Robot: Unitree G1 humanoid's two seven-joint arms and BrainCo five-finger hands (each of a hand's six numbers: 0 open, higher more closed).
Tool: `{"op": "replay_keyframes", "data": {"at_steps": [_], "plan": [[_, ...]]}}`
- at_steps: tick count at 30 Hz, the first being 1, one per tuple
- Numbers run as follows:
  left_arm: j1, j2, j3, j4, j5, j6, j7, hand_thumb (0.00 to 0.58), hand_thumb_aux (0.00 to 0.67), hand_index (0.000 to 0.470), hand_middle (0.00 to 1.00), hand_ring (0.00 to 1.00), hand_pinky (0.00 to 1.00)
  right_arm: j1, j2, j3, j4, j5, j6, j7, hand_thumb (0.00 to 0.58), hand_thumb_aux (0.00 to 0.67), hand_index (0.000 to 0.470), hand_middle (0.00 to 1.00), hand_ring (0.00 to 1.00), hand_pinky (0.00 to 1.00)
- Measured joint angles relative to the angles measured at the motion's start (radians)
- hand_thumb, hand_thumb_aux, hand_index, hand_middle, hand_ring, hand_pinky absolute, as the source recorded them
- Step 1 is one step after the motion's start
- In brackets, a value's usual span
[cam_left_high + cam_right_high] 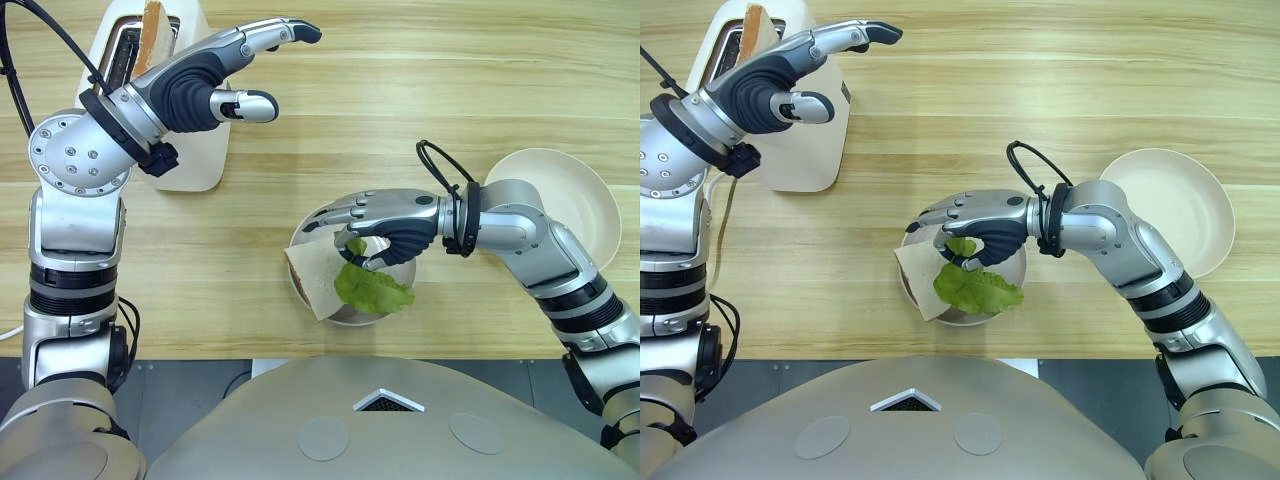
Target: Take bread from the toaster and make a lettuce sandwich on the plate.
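Note:
A white toaster (pixel 190 150) stands at the far left with one slice of bread (pixel 152 30) upright in its slot. My left hand (pixel 225 75) hovers over the toaster's right side, open, fingers stretched out and holding nothing. A small plate (pixel 400 275) lies near the table's front edge with a slice of bread (pixel 315 285) on its left part. My right hand (pixel 385 225) is over the plate, shut on a green lettuce leaf (pixel 372 288) that hangs down onto the bread and plate.
A cream bowl (pixel 560 200) sits at the right, behind my right forearm. A black cable loops at my right wrist (pixel 440 165). Bare wooden table stretches between the toaster and the plate.

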Motion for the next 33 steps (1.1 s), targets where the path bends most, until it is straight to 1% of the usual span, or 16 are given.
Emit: {"op": "replay_keyframes", "data": {"at_steps": [3, 5, 10, 15, 19, 20, 21, 22, 23, 24, 25, 26, 27, 31, 33], "plan": [[-0.008, -0.001, -0.001, 0.003, 0.001, 0.0, 0.0, 0.0, 0.0, 0.0, 0.0, 0.0, 0.0, -0.013, 0.034, 0.01, 0.034, -0.047, -0.02, -0.02, 0.58, 0.67, 0.47, 0.0, 0.0, 0.0], [-0.019, -0.004, -0.009, 0.004, 0.001, 0.0, 0.0, 0.0, 0.0, 0.0, 0.0, 0.0, 0.0, -0.039, 0.068, 0.018, 0.079, -0.098, -0.035, -0.049, 0.58, 0.67, 0.47, 0.0, 0.0, 0.0], [-0.032, -0.011, -0.024, 0.004, 0.001, -0.002, 0.0, 0.0, 0.0, 0.0, 0.0, 0.0, 0.0, -0.105, 0.142, 0.043, 0.153, -0.145, -0.046, -0.07, 0.58, 0.67, 0.47, 0.0, 0.0, 0.0], [-0.032, -0.01, -0.023, 0.002, 0.0, 0.001, -0.005, 0.0, 0.0, 0.0, 0.0, 0.0, 0.0, -0.109, 0.218, 0.093, 0.18, -0.148, -0.055, -0.071, 0.58, 0.67, 0.47, 0.0, 0.0, 0.0], [-0.038, -0.011, -0.025, 0.004, -0.001, 0.001, -0.015, 0.0, 0.0, 0.0, 0.0, 0.0, 0.0, -0.09, 0.229, 0.139, 0.185, -0.164, -0.058, -0.057, 0.58, 0.67, 0.47, 0.0, 0.0, 0.0], [-0.038, -0.011, -0.025, 0.004, -0.001, 0.003, -0.016, 0.0, 0.0, 0.0, 0.0, 0.0, 0.0, -0.086, 0.228, 0.146, 0.186, -0.165, -0.06, -0.053, 0.58, 0.654, 0.459, 0.0, 0.0, 0.0], [-0.038, -0.011, -0.025, 0.004, -0.001, 0.004, -0.016, 0.0, 0.0, 0.0, 0.0, 0.0, 0.0, -0.081, 0.227, 0.153, 0.186, -0.169, -0.064, -0.05, 0.568, 0.575, 0.404, 0.0, 0.0, 0.0], [-0.04, -0.011, -0.027, 0.005, -0.001, 0.005, -0.017, 0.0, 0.0, 0.0, 0.0, 0.0, 0.0, -0.074, 0.223, 0.162, 0.188, -0.185, -0.072, -0.05, 0.549, 0.515, 0.361, 0.0, 0.0, 0.0], [-0.043, -0.012, -0.029, 0.006, -0.001, 0.005, -0.018, 0.0, 0.0, 0.0, 0.0, 0.0, 0.0, -0.069, 0.22, 0.166, 0.189, -0.204, -0.078, -0.053, 0.547, 0.51, 0.358, 0.0, 0.0, 0.0], [-0.048, -0.015, -0.031, 0.008, -0.001, 0.005, -0.019, 0.0, 0.0, 0.0, 0.0, 0.0, 0.0, -0.067, 0.215, 0.173, 0.192, -0.229, -0.085, -0.06, 0.521, 0.457, 0.321, 0.0, 0.0, 0.0], [-0.053, -0.019, -0.032, 0.008, -0.001, 0.005, -0.019, 0.0, 0.0, 0.0, 0.0, 0.0, 0.0, -0.067, 0.213, 0.177, 0.196, -0.247, -0.092, -0.066, 0.387, 0.284, 0.199, 0.0, 0.0, 0.0], [-0.06, -0.021, -0.033, 0.008, -0.001, 0.004, -0.019, 0.0, 0.0, 0.0, 0.0, 0.0, 0.0, -0.067, 0.211, 0.18, 0.199, -0.262, -0.103, -0.072, 0.16, 0.1, 0.07, 0.0, 0.0, 0.0], [-0.063, -0.021, -0.033, 0.008, -0.001, 0.005, -0.019, 0.0, 0.0, 0.0, 0.0, 0.0, 0.0, -0.068, 0.207, 0.181, 0.204, -0.285, -0.115, -0.084, 0.0, 0.0, 0.0, 0.0, 0.0, 0.0], [-0.066, -0.025, -0.037, 0.011, 0.0, 0.004, -0.02, 0.0, 0.0, 0.0, 0.0, 0.0, 0.0, -0.076, 0.184, 0.167, 0.21, -0.323, -0.123, -0.096, 0.0, 0.0, 0.0, 0.0, 0.0, 0.0], [-0.07, -0.027, -0.044, 0.017, 0.0, 0.004, -0.02, 0.0, 0.0, 0.0, 0.0, 0.0, 0.0, -0.082, 0.174, 0.136, 0.186, -0.323, -0.12, -0.1, 0.0, 0.0, 0.0, 0.0, 0.0, 0.0]]}}
